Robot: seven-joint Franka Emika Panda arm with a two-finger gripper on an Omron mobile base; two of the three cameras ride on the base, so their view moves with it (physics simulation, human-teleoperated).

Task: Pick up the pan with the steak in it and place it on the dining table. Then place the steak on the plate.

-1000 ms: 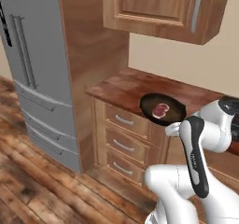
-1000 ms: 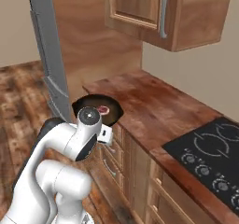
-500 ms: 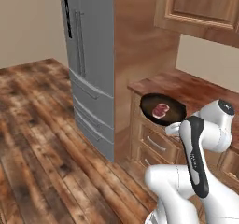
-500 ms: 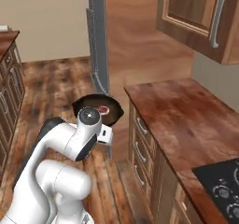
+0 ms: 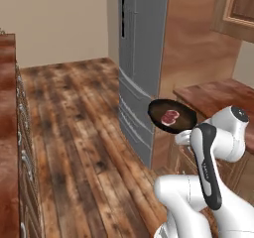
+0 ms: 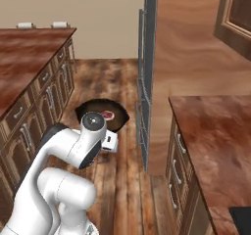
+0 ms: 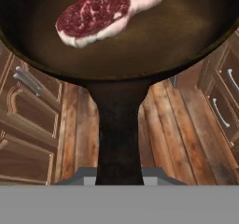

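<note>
**Pan carried in the air, steak inside**

The pan (image 5: 171, 116) hangs above the wooden floor (image 5: 74, 133), clear of any desk, with the steak (image 5: 169, 116) lying flat in it. Left of it stands a long desk with drawers (image 6: 29, 67); the grey fridge (image 5: 141, 58) rises just behind it; to the right is another wooden desk (image 6: 215, 131). The tool (image 7: 119, 171) is closed on the pan's dark handle (image 7: 117, 134), holding the pan level.

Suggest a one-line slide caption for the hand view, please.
Gripper shut on the handle of the black pan, steak lying inside, carried above the wood floor between cabinets.
</note>
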